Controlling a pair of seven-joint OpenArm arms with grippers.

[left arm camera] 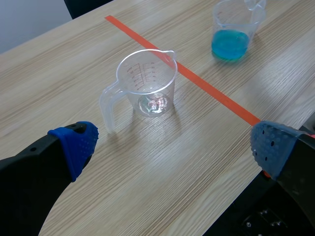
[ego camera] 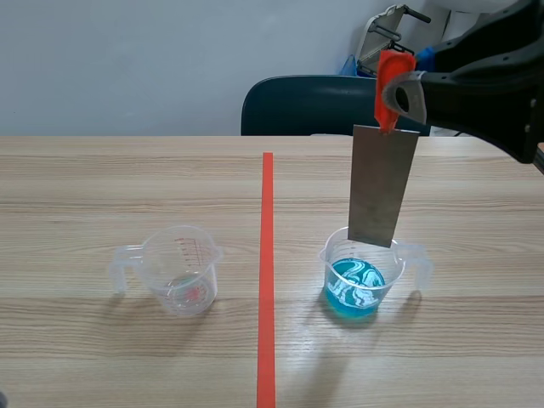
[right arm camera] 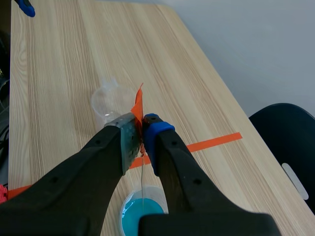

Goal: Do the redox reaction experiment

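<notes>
A grey metal plate [ego camera: 382, 185] with an orange-red tab [ego camera: 389, 85] at its top hangs upright from my right gripper [ego camera: 393, 98], which is shut on the tab. The plate's lower edge sits just above the rim of a clear beaker [ego camera: 364, 276] holding blue liquid [ego camera: 355, 285]. From the right wrist the plate shows edge-on as a thin line [right arm camera: 142, 184] over the blue liquid [right arm camera: 141, 216], held in my right gripper [right arm camera: 142, 129]. An empty clear measuring beaker [ego camera: 178, 268] stands left of the tape line. My left gripper [left arm camera: 172, 142] is open, short of that empty beaker [left arm camera: 146, 83].
An orange-red tape line [ego camera: 267, 272] splits the wooden table down the middle. A dark chair [ego camera: 314, 104] stands behind the far edge. The blue-liquid beaker [left arm camera: 235, 29] lies beyond the tape in the left wrist view. The table's near edge is close to the left gripper.
</notes>
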